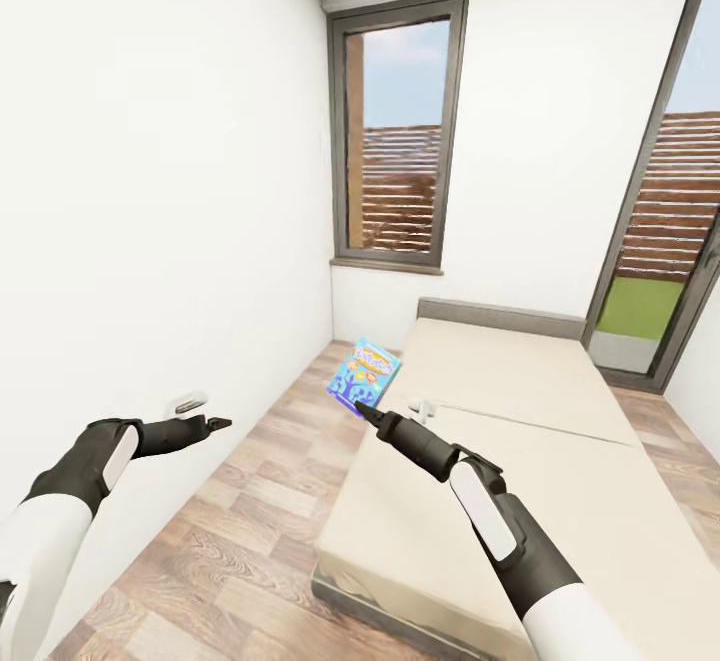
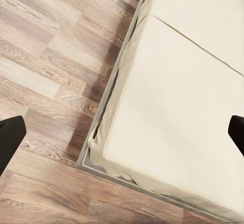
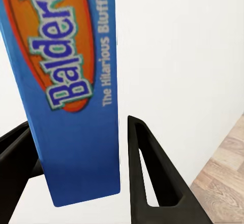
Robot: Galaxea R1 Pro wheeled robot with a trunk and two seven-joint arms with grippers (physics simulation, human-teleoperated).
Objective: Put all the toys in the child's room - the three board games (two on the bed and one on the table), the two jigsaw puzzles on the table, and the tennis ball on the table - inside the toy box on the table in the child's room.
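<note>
**Blue game box pinched in the right claw above the bed's edge**

Now the right claw (image 1: 362, 408) sits near the middle of the head view, its dark fingers closed on the lower corner of a small blue board game (image 1: 364, 373). The flat box stands tilted up from the claw tip, its printed face towards the camera, over the left edge of the bed (image 1: 520, 411). In the right wrist view the blue board game (image 3: 76, 92) runs lengthwise between the two black fingers (image 3: 147, 173); its narrow side shows an orange oval with blue-and-white lettering reading "Balderd…" and a line "The Hilarious Bluffing…". One finger presses the box from the left of that frame, while the other stands just beside its right edge, and whether that one touches cannot be told.

The left claw (image 1: 215, 424) hangs at the lower left of the head view, over the wood plank floor (image 1: 250, 541) and near the white wall. In the left wrist view its two black fingertips (image 2: 10, 140) sit at opposite edges of the frame, spread wide with nothing between them.

The bed has a plain beige mattress, smooth and matte, with a thin seam across it, a thin grey frame and a low grey headboard (image 1: 500, 316). Tall grey-framed windows (image 1: 398, 131) fill the upper centre and right.
</note>
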